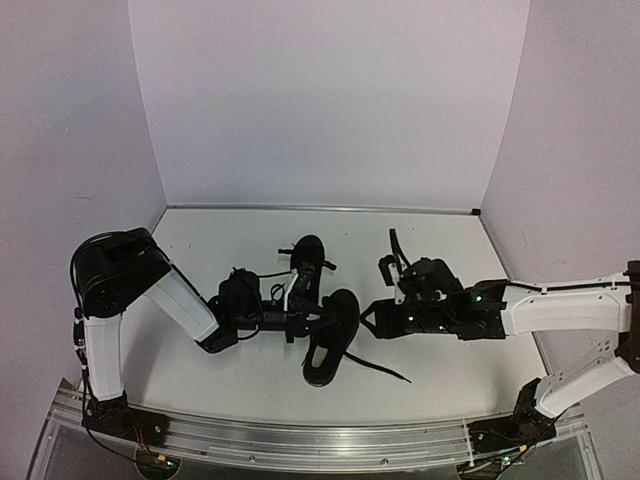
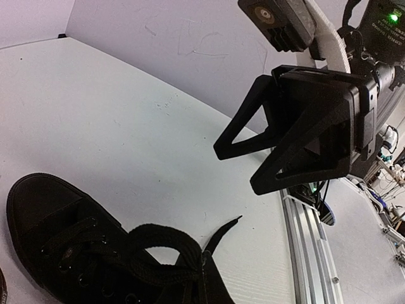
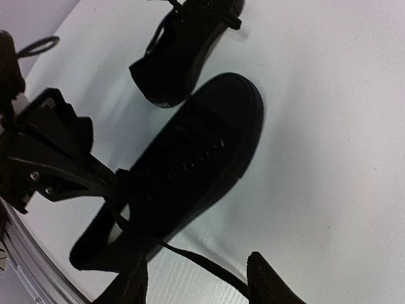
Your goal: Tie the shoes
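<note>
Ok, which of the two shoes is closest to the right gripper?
The nearer shoe, lying between both arms beside the right gripper; the other shoe sits farther back.

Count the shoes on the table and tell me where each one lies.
2. The near shoe lies around the middle of the table, a lace trailing to its right; the far shoe sits just behind it, slightly left. No others show.

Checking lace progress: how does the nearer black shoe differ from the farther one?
The nearer small black shoe lies between the left gripper and right gripper; the farther small black shoe lies behind them. The nearer shoe's lace trails across the white table; the farther shoe shows only short ends. Both are black.
</note>
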### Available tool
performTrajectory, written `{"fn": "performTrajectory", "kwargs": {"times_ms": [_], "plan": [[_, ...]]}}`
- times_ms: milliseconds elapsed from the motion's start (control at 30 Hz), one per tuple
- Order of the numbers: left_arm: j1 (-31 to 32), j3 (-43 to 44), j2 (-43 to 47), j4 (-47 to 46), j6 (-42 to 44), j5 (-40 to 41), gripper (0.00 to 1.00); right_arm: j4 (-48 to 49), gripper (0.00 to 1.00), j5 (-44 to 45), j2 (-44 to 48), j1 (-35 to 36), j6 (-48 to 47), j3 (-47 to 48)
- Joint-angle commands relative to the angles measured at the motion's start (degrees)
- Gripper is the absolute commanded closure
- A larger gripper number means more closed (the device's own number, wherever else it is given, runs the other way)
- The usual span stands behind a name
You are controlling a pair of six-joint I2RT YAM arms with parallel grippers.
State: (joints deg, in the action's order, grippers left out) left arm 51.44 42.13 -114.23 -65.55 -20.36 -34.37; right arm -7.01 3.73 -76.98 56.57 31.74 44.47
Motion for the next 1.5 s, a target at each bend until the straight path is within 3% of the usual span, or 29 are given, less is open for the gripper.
{"fn": "performTrajectory", "kwargs": {"times_ms": [0,233,467,900,1467], "plan": [[-0.2,-1.3,-1.0,-6.9,-4.0,1.3,0.97,9.9,0.53,-3.2,-3.7,-1.6,-0.9,1.0],[-0.3,-4.2,-1.6,-11.7,-6.7,4.9,0.93,14.3,0.62,-8.0,-9.9,-3.6,-1.5,3.2],[-0.4,-5.6,-2.5,-13.0,-8.1,7.4,0.9,14.7,0.62,-12.0,-14.3,-4.5,-3.6,7.5],[-0.6,-7.2,-1.0,-11.1,-6.9,9.2,0.94,12.8,0.64,-18.4,-24.1,-5.0,-5.5,14.7],[-0.5,-7.2,-1.9,-11.9,-6.6,9.3,0.95,9.1,0.73,-20.3,-22.3,-5.2,-5.9,13.0]]}}
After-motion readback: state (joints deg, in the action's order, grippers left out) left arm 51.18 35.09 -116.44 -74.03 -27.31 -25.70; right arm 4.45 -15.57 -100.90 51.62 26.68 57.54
